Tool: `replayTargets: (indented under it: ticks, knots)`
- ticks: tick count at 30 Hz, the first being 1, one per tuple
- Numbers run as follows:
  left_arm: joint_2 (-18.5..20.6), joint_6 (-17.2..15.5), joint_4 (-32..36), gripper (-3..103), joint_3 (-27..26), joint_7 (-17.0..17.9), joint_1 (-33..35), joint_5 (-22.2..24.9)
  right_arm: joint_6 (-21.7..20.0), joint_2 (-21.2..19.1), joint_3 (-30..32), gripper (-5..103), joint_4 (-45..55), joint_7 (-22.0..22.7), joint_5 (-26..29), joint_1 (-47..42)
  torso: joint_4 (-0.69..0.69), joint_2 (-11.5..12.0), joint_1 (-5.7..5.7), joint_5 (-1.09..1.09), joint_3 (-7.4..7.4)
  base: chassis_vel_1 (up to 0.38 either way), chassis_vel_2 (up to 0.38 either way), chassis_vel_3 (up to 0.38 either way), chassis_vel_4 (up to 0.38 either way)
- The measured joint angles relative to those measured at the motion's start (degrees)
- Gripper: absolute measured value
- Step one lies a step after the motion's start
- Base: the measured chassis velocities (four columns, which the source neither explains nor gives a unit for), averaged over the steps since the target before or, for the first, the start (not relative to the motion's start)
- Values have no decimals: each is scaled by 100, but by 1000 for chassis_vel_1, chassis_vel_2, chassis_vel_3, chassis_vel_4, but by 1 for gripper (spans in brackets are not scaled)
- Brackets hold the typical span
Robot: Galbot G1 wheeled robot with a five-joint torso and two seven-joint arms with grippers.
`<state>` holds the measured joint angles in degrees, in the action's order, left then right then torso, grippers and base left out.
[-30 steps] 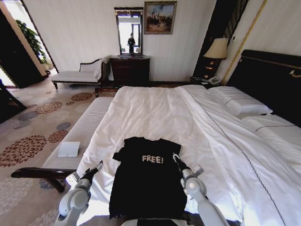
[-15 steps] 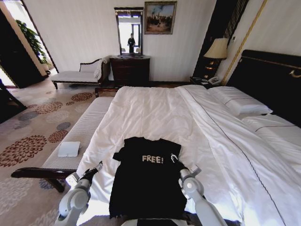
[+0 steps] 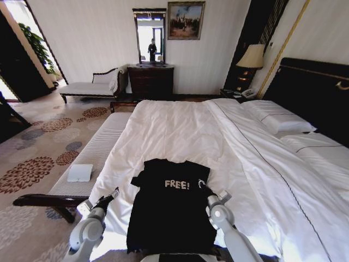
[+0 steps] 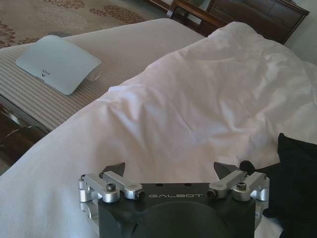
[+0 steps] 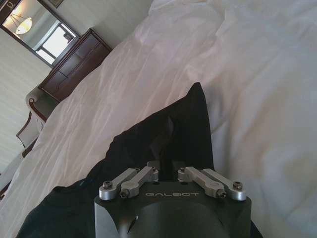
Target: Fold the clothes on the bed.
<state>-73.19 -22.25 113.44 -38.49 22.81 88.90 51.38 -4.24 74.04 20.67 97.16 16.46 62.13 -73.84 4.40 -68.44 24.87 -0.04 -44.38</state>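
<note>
Black cotton "FREE!" T-shirt (image 3: 172,204) flat on white-sheeted bed (image 3: 180,131); right gripper (image 3: 203,186) pinching sleeve, left gripper (image 3: 113,193) spread beside left sleeve. Risk: grabbing duvet, bunching fabric.

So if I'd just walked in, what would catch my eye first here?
Probably the black T-shirt with white "FREE!" lettering, lying flat at the near edge of the big white bed. Then the two metal arms flanking it: the left gripper open over the duvet beside the shirt, the right gripper shut at the shirt's right sleeve.
</note>
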Motion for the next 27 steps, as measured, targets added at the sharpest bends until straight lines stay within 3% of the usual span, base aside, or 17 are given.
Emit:
replayTargets:
  ticks: [4,16,27]
  knots:
    - [-6,2,-47,100,30,0,-47,-6,8,23,30,1,-25,8,10,43,0,0,0,0,0,0,0,0,0]
    - [-27,-10,-89,100,76,8,-117,-9,24,-13,424,0,298,16,202,-109,0,0,0,0,0,0,0,0,0]
    - [-87,-15,-121,100,193,11,-147,-55,95,-278,945,0,368,-87,130,-383,0,0,0,0,0,0,0,0,0]
